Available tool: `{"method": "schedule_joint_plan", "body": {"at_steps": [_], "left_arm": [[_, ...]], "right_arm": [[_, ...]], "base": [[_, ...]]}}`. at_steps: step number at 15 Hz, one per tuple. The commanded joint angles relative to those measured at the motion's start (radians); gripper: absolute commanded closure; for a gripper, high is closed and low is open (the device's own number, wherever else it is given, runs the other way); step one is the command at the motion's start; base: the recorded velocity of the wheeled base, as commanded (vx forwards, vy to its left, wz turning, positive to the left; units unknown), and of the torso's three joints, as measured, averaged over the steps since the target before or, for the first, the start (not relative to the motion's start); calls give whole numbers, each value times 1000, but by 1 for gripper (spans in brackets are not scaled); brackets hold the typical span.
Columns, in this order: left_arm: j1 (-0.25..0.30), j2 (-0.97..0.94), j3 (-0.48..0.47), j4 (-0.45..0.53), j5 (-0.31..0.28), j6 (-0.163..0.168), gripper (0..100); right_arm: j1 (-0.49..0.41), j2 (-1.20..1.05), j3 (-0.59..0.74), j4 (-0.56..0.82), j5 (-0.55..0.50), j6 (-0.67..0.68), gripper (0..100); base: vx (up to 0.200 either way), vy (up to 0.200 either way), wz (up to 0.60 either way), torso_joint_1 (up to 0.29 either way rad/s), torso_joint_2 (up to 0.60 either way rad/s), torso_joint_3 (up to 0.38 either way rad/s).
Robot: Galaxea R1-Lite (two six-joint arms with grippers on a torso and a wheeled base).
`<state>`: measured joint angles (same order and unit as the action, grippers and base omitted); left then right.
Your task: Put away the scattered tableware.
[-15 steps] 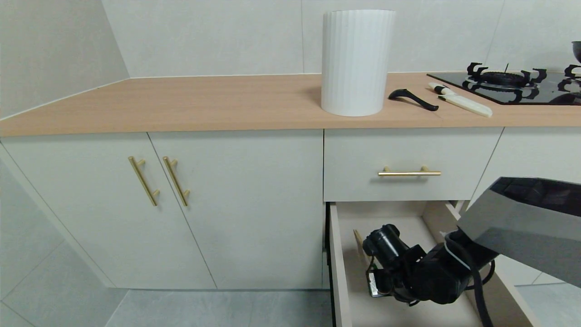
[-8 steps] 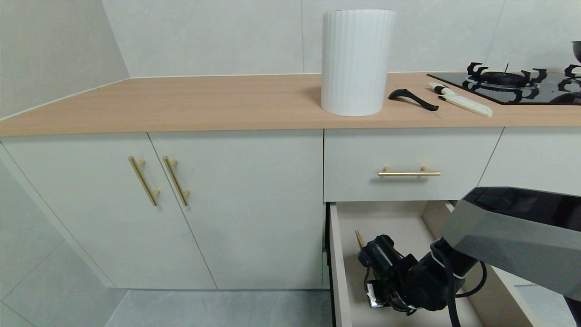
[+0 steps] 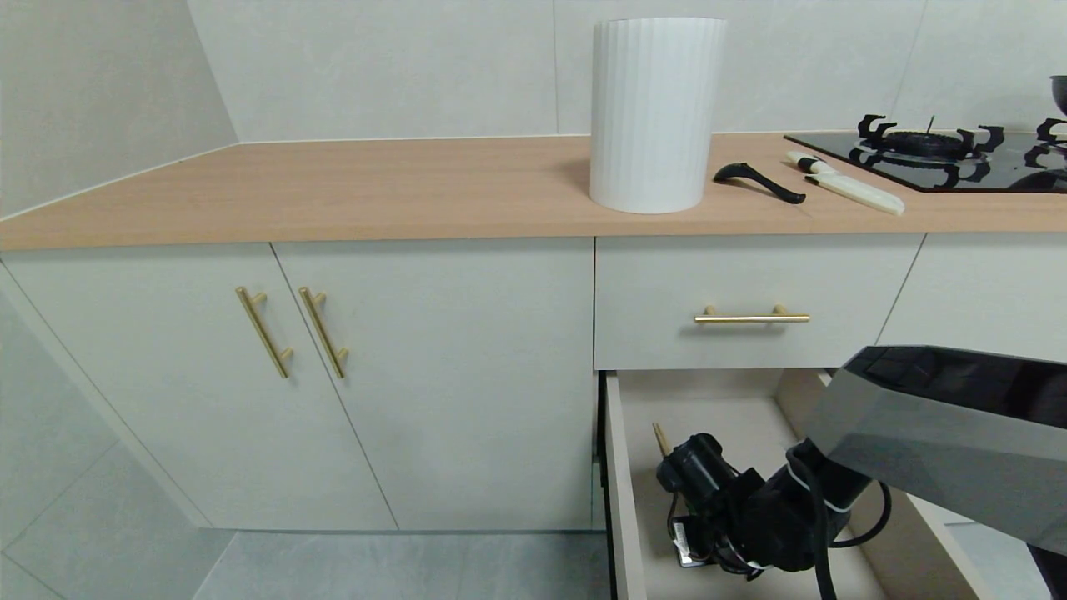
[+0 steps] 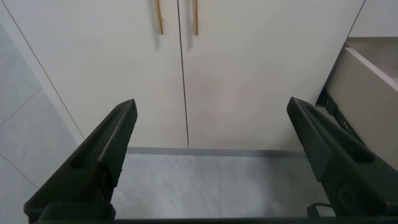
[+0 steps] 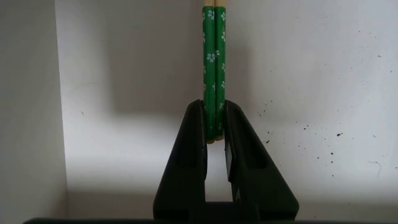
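Observation:
My right gripper (image 5: 215, 127) is down inside the open lower drawer (image 3: 627, 492), shut on a pair of green chopsticks (image 5: 213, 68) with white paw prints. In the head view their wooden tips (image 3: 659, 437) stick out past the right wrist over the drawer floor. On the countertop lie a black-handled utensil (image 3: 757, 181) and a white knife (image 3: 846, 186), to the right of a tall white ribbed container (image 3: 655, 114). My left gripper (image 4: 211, 155) hangs open low in front of the cabinet doors (image 4: 180, 68), holding nothing.
The closed upper drawer with a gold handle (image 3: 752, 317) sits just above the open one. A gas hob (image 3: 942, 154) occupies the counter's right end. Two cabinet doors with gold handles (image 3: 292, 332) are to the left. The wooden countertop (image 3: 333, 187) is bare on its left half.
My right arm has sunk deeper into the open drawer and shifted a little left, carrying the chopsticks lower toward the drawer floor. Between half a second ago and now it has barely moved.

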<state>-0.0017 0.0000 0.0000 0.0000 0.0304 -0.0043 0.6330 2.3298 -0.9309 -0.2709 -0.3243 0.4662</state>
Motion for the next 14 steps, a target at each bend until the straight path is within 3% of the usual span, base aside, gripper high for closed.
{"method": "schedule_joint_plan", "body": {"at_steps": [1, 2, 11, 14], "left_arm": [[0, 0, 0, 0, 0, 0, 0], [0, 0, 0, 0, 0, 0, 0], [0, 0, 0, 0, 0, 0, 0], [0, 0, 0, 0, 0, 0, 0]], "right_arm": [[1, 0, 0, -1, -4, 0, 100], [2, 0, 0, -1, -6, 0, 0], [5, -79, 15, 4, -12, 0, 0], [-3, -224, 56, 2, -90, -11, 0]], "base": [[0, 0, 0, 0, 0, 0], [0, 0, 0, 0, 0, 0], [0, 0, 0, 0, 0, 0], [0, 0, 0, 0, 0, 0]]}}
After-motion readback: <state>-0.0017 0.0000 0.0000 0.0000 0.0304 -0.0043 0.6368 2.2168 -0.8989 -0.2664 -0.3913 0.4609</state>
